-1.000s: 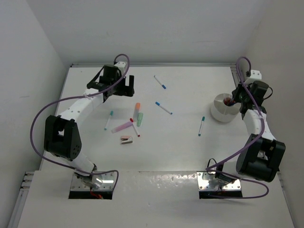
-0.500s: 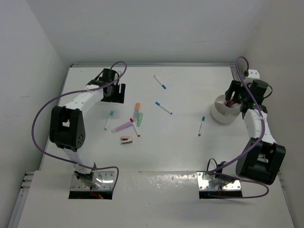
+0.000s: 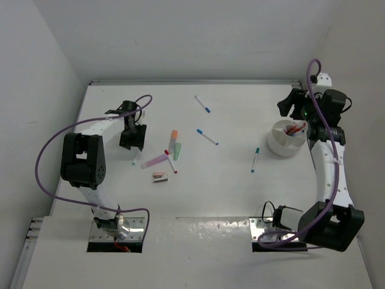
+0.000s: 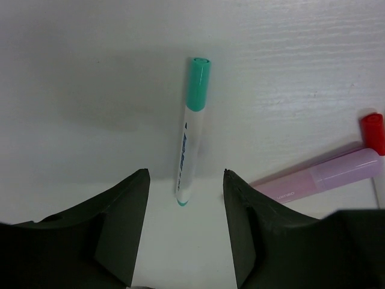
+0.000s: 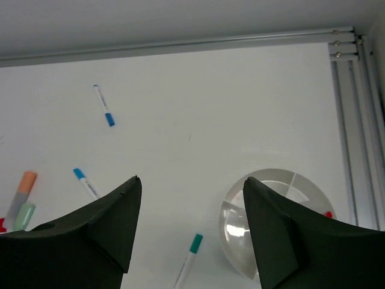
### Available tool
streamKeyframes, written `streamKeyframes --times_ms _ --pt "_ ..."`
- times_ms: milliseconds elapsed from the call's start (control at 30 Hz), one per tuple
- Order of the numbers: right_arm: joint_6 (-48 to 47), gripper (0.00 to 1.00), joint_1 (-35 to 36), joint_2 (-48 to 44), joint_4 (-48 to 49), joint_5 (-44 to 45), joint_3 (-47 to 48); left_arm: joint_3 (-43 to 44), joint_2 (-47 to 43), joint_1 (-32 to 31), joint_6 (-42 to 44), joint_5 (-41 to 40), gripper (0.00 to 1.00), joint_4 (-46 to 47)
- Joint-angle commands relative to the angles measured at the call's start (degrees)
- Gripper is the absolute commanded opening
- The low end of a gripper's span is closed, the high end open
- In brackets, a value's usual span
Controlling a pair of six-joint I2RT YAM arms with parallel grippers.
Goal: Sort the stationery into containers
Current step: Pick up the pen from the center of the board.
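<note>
The left hand (image 4: 186,179) has swung down from the upper left of the overhead view and now hangs over a teal-capped pen (image 4: 191,129). The right hand (image 5: 191,180) has lifted off the tub (image 3: 280,147) toward the upper right. The pen lies flat on the tabletop (image 3: 228,192), left of centre in the overhead view, cap pointing to the top of the left wrist picture. Its tail end sits between the left hand's two spread fingers, which touch nothing. A pink highlighter (image 4: 325,177) and a red cap (image 4: 373,132) lie near, at that picture's right edge. The pen is probably light, stiff and smooth (a round barrel may roll), so a pinch across mid-barrel seems safest. The right hand is also spread and carries nothing.
</note>
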Motion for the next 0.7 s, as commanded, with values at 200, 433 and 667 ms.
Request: streamKeyframes --times_ms 200,433,667 --pt "2.93 0.67 3.59 -1.83 -4.44 -2.98 4.41 -4.02 2.91 0.99 1.05 1.34 0.51 1.49" --pt "4.15 0.67 4.82 -2.0 -5.32 -2.98 5.56 -4.9 6.24 0.91 2.37 1.51 0.39 1.93" --pt "4.33 0.66 7.54 -2.18 -5.84 -2.72 5.38 -5.34 9.59 1.08 3.78 3.8 0.17 2.9"
